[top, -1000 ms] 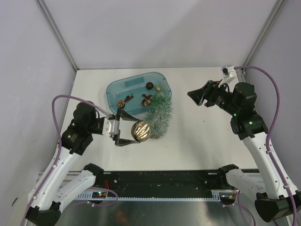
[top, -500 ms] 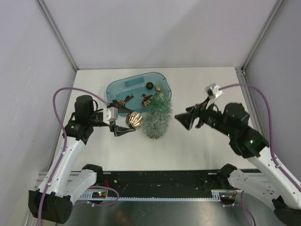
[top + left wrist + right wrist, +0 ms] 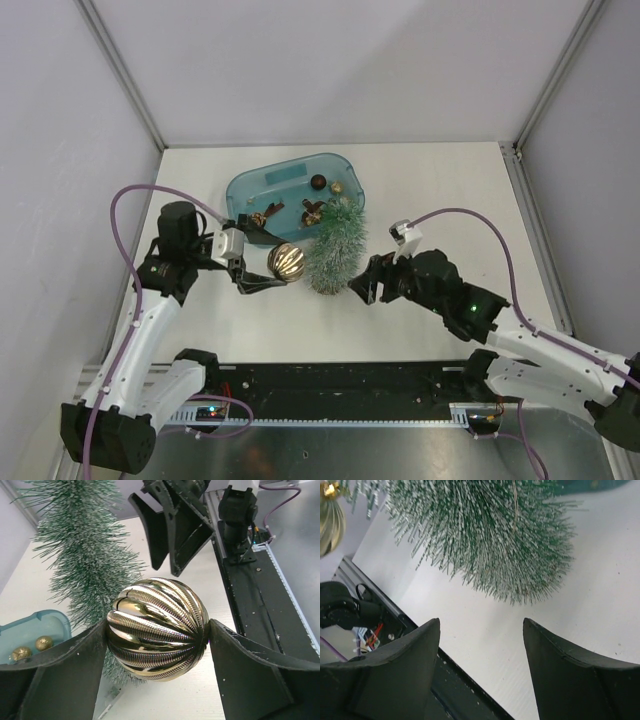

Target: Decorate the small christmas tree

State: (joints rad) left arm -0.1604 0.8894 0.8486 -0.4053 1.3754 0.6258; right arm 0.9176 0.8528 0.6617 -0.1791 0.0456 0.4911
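The small christmas tree (image 3: 335,248) of frosted green needles leans with its tip by the blue tub and its wide end toward the front edge; its wood base is hidden. A ribbed gold ball (image 3: 287,262) hangs just left of the tree, and my left gripper (image 3: 278,266) is shut on it. In the left wrist view the gold ball (image 3: 156,630) fills the gap between both fingers, with the tree (image 3: 85,555) behind it. My right gripper (image 3: 362,286) stands open with nothing in it, right of the tree's wide end. In the right wrist view the bristles of the tree (image 3: 485,535) lie just beyond that gripper (image 3: 481,625).
A translucent blue tub (image 3: 246,190) behind the tree holds several small ornaments, among them two little gold balls (image 3: 33,647) and brown pieces (image 3: 312,210). A black rail (image 3: 350,385) runs along the near edge. Grey walls close the left, back and right.
My right arm has swung from the far right of the table down to the tree's wide end. My left gripper, still holding the gold ball, has shifted slightly back and left.
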